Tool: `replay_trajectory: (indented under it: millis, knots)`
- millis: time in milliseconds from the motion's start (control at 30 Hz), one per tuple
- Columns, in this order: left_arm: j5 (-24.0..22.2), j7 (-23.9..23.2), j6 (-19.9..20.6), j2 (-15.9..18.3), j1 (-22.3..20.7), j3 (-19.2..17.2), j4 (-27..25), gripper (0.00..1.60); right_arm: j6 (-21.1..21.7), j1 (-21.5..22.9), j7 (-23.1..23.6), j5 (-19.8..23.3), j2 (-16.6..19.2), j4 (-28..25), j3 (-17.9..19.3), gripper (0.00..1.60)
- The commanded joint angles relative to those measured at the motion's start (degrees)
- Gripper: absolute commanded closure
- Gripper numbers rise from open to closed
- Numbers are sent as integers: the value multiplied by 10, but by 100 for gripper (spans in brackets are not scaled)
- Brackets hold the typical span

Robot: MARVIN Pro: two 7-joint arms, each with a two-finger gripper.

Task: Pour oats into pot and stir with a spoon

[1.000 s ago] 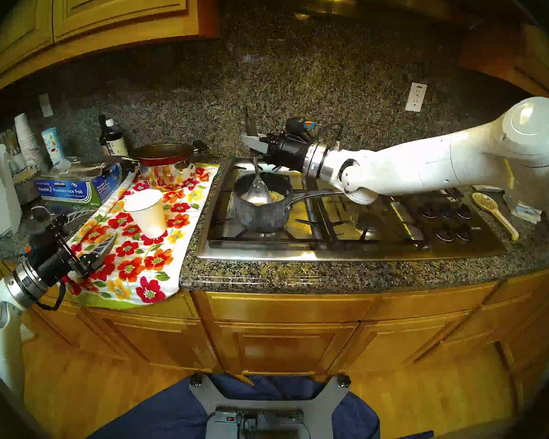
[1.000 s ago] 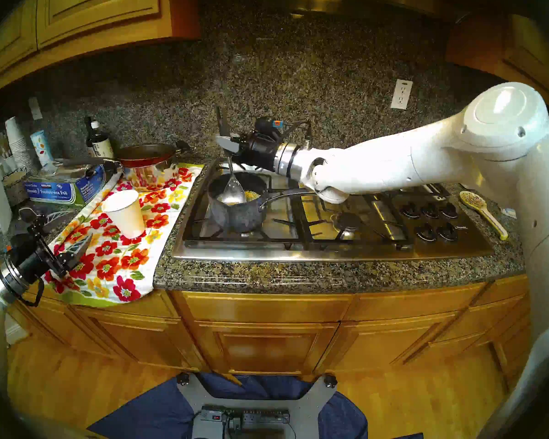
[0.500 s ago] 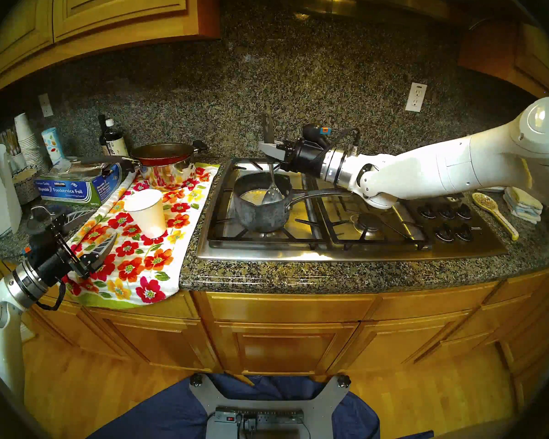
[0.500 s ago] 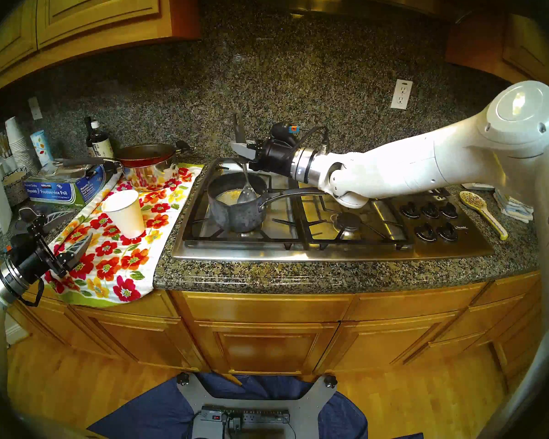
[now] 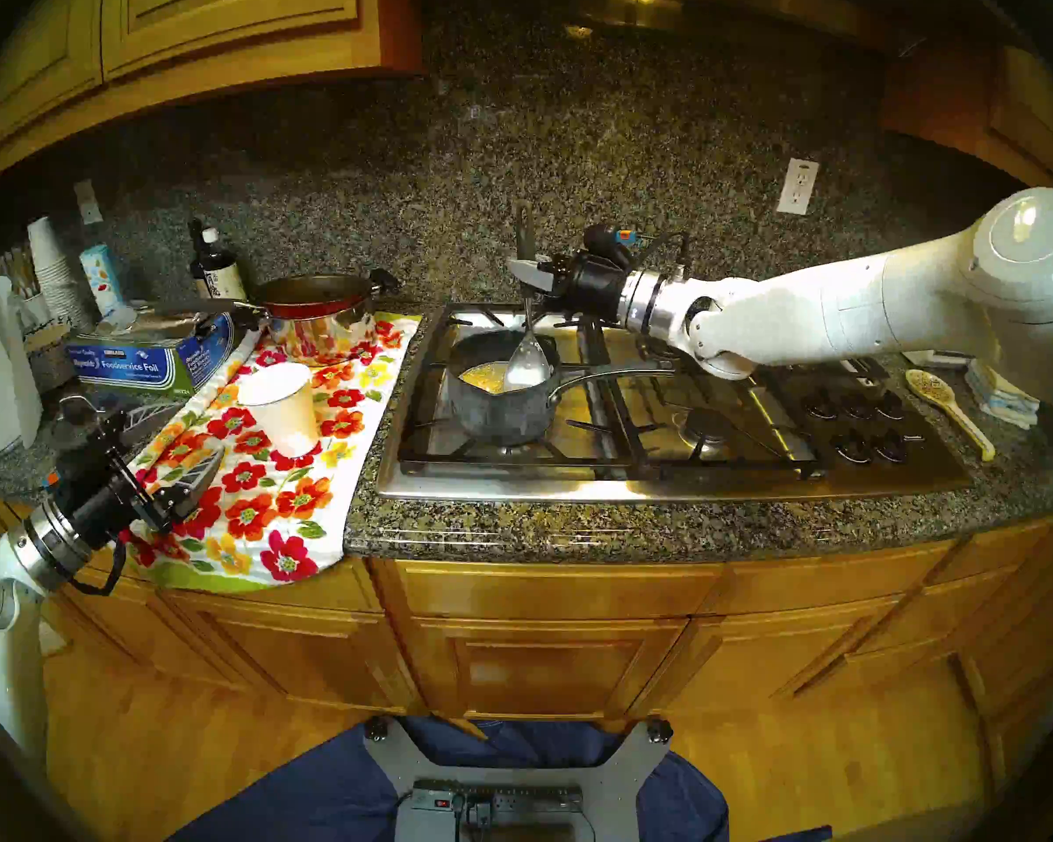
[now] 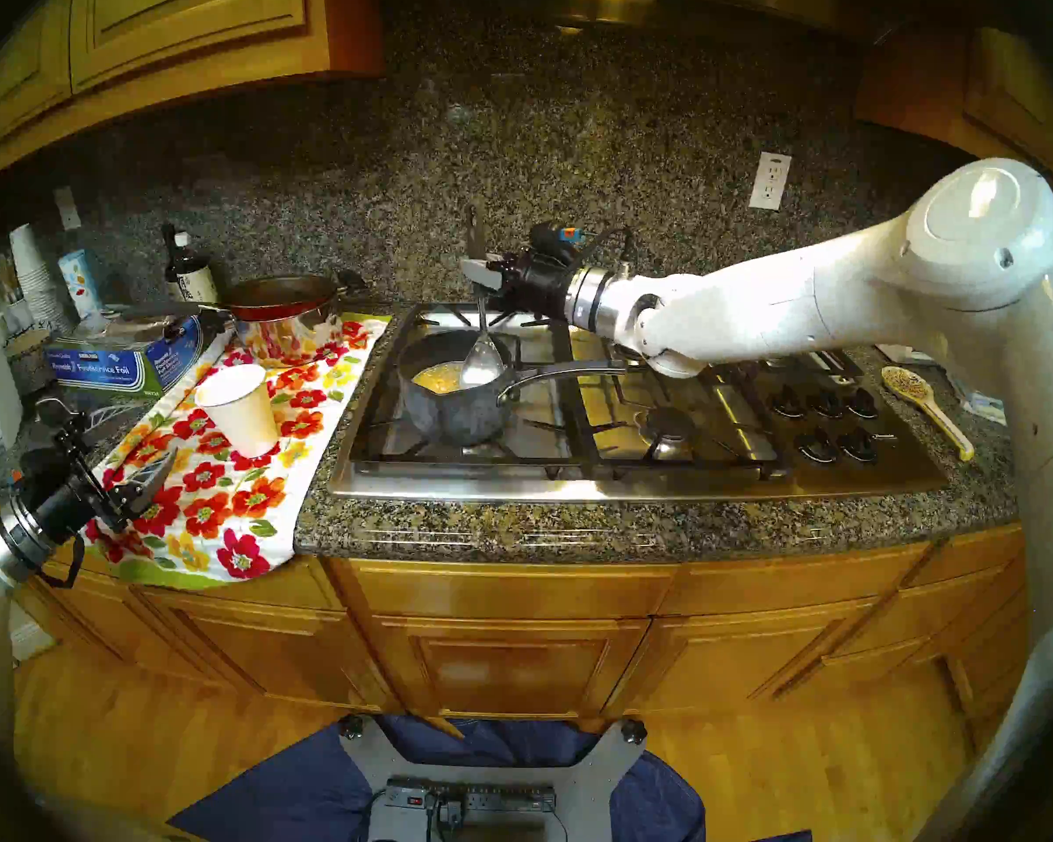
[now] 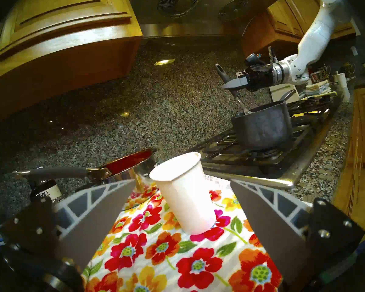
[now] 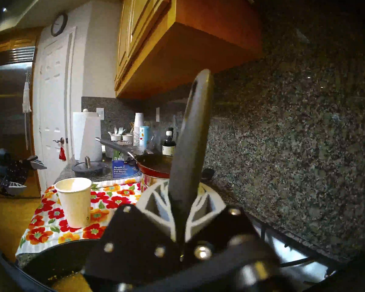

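The dark grey pot (image 5: 500, 418) stands on the front left burner, its long silver handle (image 5: 609, 372) pointing right. Oats (image 5: 480, 378) float as flakes in yellowish liquid inside it. The spoon (image 5: 527, 365) stands nearly upright with its shiny bowl dipped in at the pot's right side. My right gripper (image 5: 524, 274) is above the pot's back rim, shut on the spoon's dark handle (image 8: 190, 137). Over the floral towel's near left part, my left gripper (image 5: 171, 443) hangs open and empty, a white paper cup (image 7: 183, 192) standing ahead of its fingers.
A steel pot with a red pan (image 5: 317, 315) on it and a foil box (image 5: 147, 361) sit at the back left. The stove knobs (image 5: 858, 424) and a yellow speckled spoon rest (image 5: 943, 400) are at the right. A bottle (image 5: 214, 269) stands by the backsplash.
My right gripper carried the spoon from the pot's middle to its right side, and the spoon's bowl swept through the liquid. The left arm stayed still.
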Motion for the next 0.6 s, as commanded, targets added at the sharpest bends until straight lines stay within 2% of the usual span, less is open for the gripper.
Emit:
replay_trajectory:
  millis: [0,300,567]
  knots:
    - [-10,1,-1,3,-8,-10,-10,0,7,-11,13,15,-36,57,36,160]
    - [-10,1,-1,3,-8,-10,-10,0,8,-15,27,23,-55,58,62,160]
    - [-10,1,-1,3,-8,-9,-10,0,-7,12,39,22,-33,4,70,160]
